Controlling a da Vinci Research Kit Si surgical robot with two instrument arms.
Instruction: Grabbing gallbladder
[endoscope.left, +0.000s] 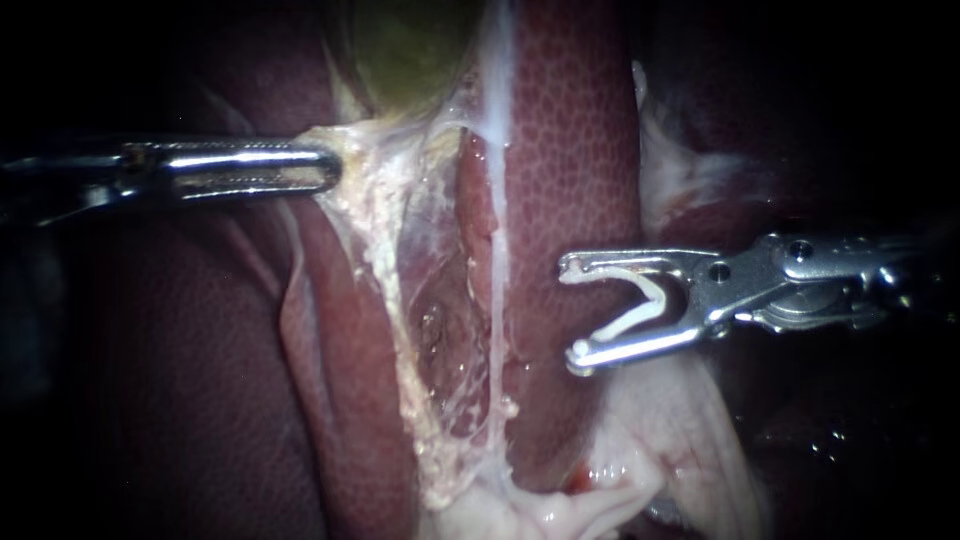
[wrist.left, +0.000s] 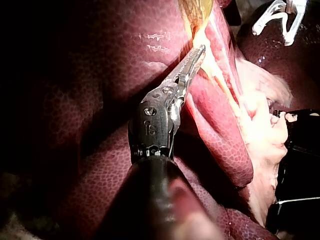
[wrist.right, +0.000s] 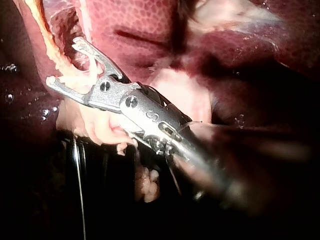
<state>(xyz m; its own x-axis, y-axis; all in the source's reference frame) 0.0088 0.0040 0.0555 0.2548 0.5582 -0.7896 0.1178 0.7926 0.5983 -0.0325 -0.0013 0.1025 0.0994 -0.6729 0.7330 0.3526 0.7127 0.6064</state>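
Observation:
The greenish gallbladder (endoscope.left: 410, 50) shows at the top of the endoscope view, with pale stretched tissue (endoscope.left: 375, 200) hanging from its lower end. My left instrument (endoscope.left: 335, 170) comes in level from the left, and its jaws are shut on that pale edge of the gallbladder. In the left wrist view the same jaws (wrist.left: 200, 50) pinch yellowish tissue just below the gallbladder (wrist.left: 197, 10). My right instrument (endoscope.left: 572, 315) hovers to the right over the liver. Its jaws stand wide apart with an open white clip (endoscope.left: 640, 305) seated between them. It touches no tissue.
Dark red liver (endoscope.left: 570, 150) lies on both sides of the opened bed. A thin pale strand (endoscope.left: 497, 250) runs down the middle to fatty white tissue (endoscope.left: 650, 450). In the left wrist view a black block (wrist.left: 300, 150) stands beside the tissue.

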